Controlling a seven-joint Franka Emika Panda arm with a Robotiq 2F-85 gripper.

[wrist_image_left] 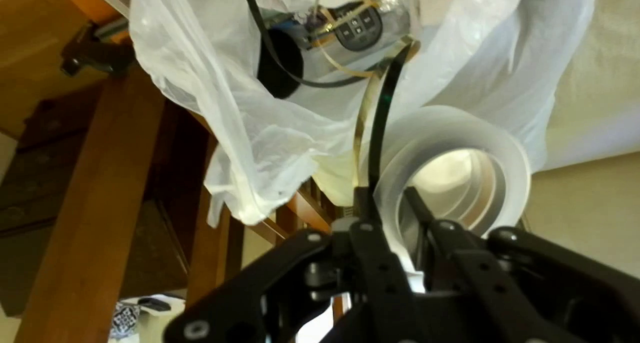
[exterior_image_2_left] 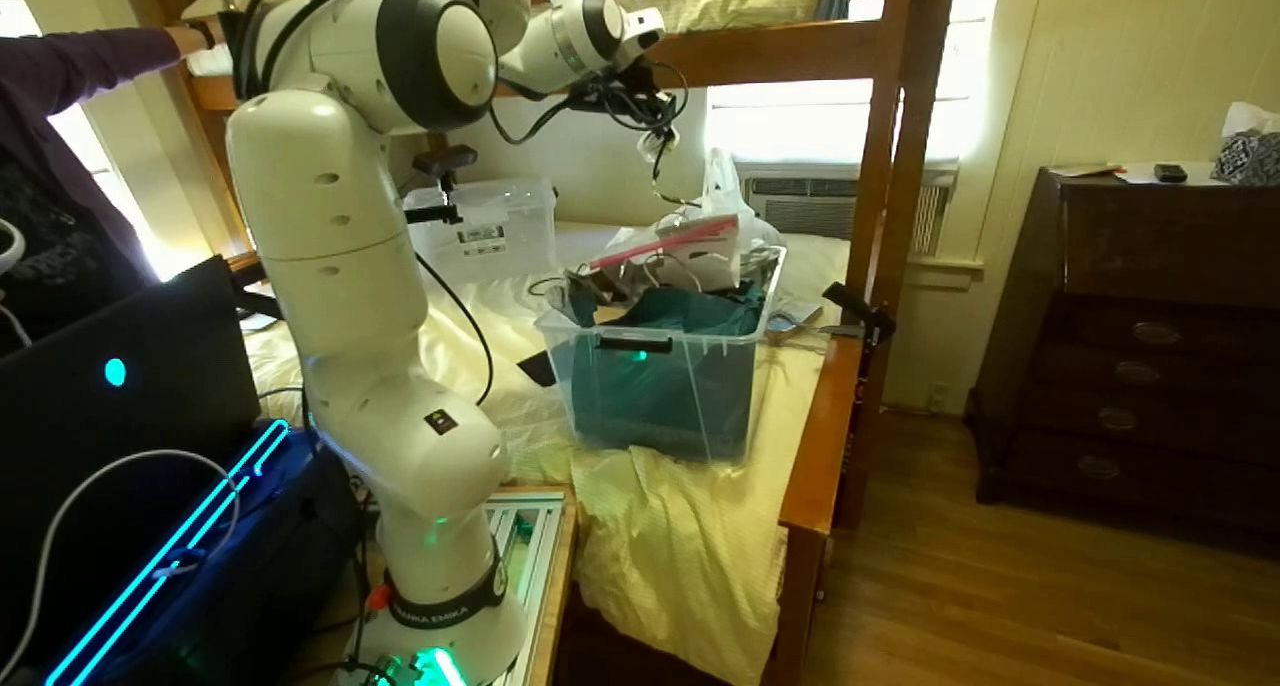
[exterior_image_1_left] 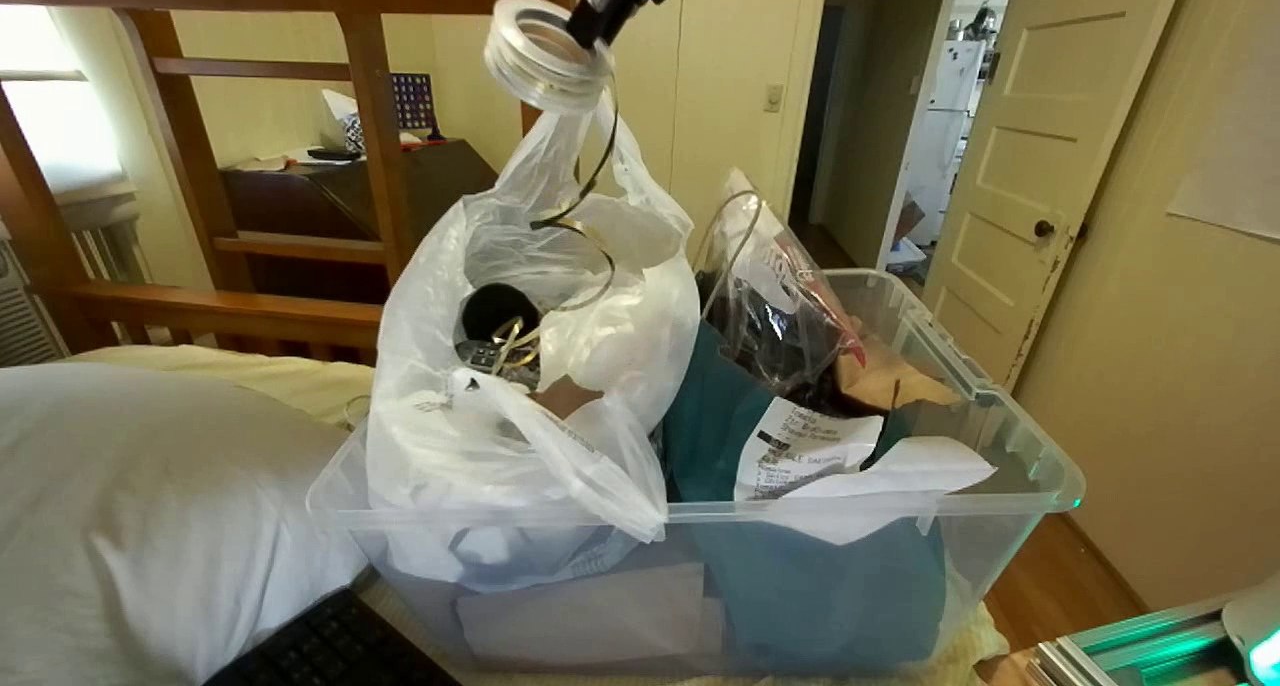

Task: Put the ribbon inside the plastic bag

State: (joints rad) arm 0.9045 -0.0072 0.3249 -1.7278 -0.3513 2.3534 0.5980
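Nearest in the wrist view is the claw (wrist_image_left: 389, 193), only one. Its two fingers (wrist_image_left: 422, 210) are clamped on the wall of the roll of ribbon (exterior_image_1_left: 540, 81), one finger inside the hole and one outside. There is one roll; it hangs above the plastic bag (exterior_image_1_left: 620, 336), near the handles (exterior_image_1_left: 540, 161), and is not yet inside. From it a loose tail (wrist_image_left: 384, 103) goes down toward the bag's mouth; if this is one strip or two, it is not possible to say.

If the claw lets go here, the roll may strike the edge and fall outside, because it does not seem to be over the middle of the opening. The finger in the hole could also hook the roll when withdrawing, and the tail could catch a handle.

Farther, in the one bag, one remote control (wrist_image_left: 359, 28) and one black round object (wrist_image_left: 280, 63) can be counted. Beside it are one teal bag (exterior_image_1_left: 700, 416) and one clear bag (exterior_image_1_left: 790, 306), all in a clear plastic bin (exterior_image_1_left: 1000, 506). A second bin (exterior_image_2_left: 520, 216) stands behind on the surface (exterior_image_2_left: 650, 546).
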